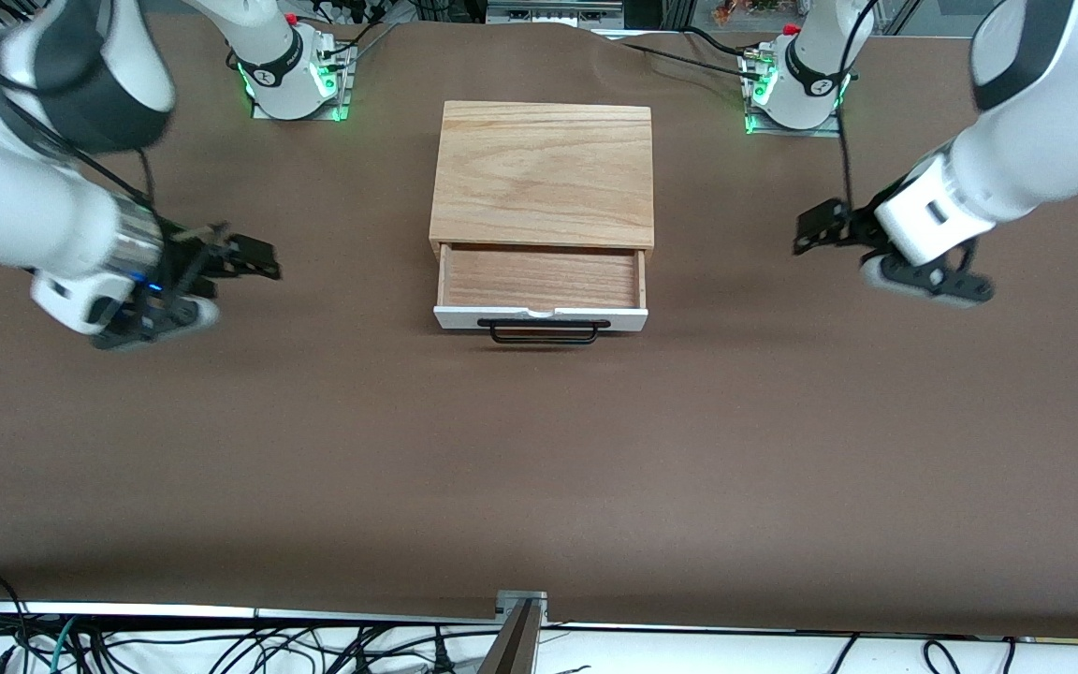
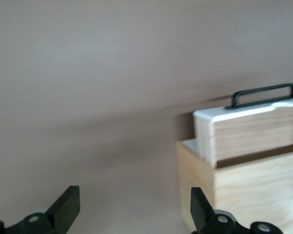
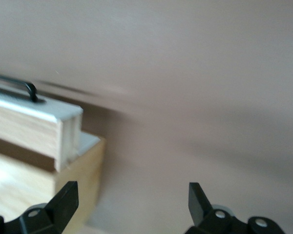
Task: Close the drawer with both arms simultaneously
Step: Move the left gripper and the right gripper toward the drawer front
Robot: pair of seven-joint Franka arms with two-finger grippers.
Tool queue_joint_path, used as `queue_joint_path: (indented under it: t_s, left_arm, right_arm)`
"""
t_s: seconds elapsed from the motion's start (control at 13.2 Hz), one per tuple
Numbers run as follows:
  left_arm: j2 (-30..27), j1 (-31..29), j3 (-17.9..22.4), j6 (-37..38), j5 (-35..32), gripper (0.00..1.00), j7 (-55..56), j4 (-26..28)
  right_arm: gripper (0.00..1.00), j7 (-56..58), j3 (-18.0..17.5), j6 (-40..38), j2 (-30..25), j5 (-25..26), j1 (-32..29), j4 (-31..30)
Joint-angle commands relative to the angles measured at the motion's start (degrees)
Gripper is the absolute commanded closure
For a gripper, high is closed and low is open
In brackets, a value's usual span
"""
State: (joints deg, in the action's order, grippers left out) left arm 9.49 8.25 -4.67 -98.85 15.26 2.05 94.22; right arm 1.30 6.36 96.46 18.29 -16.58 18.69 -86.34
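So far the closing has not begun: the drawer (image 1: 540, 279) stands pulled out of the light-oak box (image 1: 544, 173), its white front panel (image 1: 539, 319) and thin black bar handle (image 1: 550, 331) facing the front camera, and neither arm touches it. The left gripper (image 1: 824, 229) hangs over bare brown table (image 1: 539, 468) at the left arm's end, well apart from the drawer, which lies to its side at about the same depth on the table; its fingers (image 2: 66, 207) stand wide apart with nothing between them, and its wrist view takes in the drawer's side wall, a corner of the white panel and the handle ahead of the tips. The right gripper (image 1: 244, 257) mirrors it over the table at the right arm's end, likewise well clear of the drawer, its fingers (image 3: 63, 200) spread and empty, its wrist view looking onto the drawer's other side wall. I judge this the approach step, both arms flanking the box before any contact. The next move, as I read it, calls for each gripper to come round toward the white panel, one near each end of it and either side of the handle, and then to press together toward the box at an even pace, since a lopsided push could skew the drawer in its opening or shift the box itself.
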Motion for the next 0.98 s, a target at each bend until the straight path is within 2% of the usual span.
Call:
queue_joint_path:
  t_s: [0.0,0.3,0.45,0.68,0.91]
  left_arm:
    - [10.08,4.56,-0.07,-4.74,5.02,0.00,0.24,-6.85]
    - [17.74,10.46,0.01,-19.33,13.73,0.00,1.03,-6.77]
    - [20.73,12.75,0.01,-24.43,15.24,0.00,0.85,-6.85]
    - [23.37,16.62,0.01,-25.43,15.42,0.00,0.33,-6.16]
    - [25.39,18.12,0.01,-25.16,15.42,0.00,0.24,-6.15]
  right_arm:
    - [0.00,-4.54,0.06,7.56,6.91,-4.85,4.49,1.79]
    - [0.00,-8.86,-0.81,16.46,14.30,-11.52,10.12,3.38]
    - [0.00,-9.39,-1.17,17.09,16.33,-14.79,11.62,3.38]
    - [0.00,-8.60,-1.17,17.01,17.21,-18.65,11.54,2.77]
    - [0.00,-8.68,-1.17,16.48,17.74,-19.02,12.42,1.62]
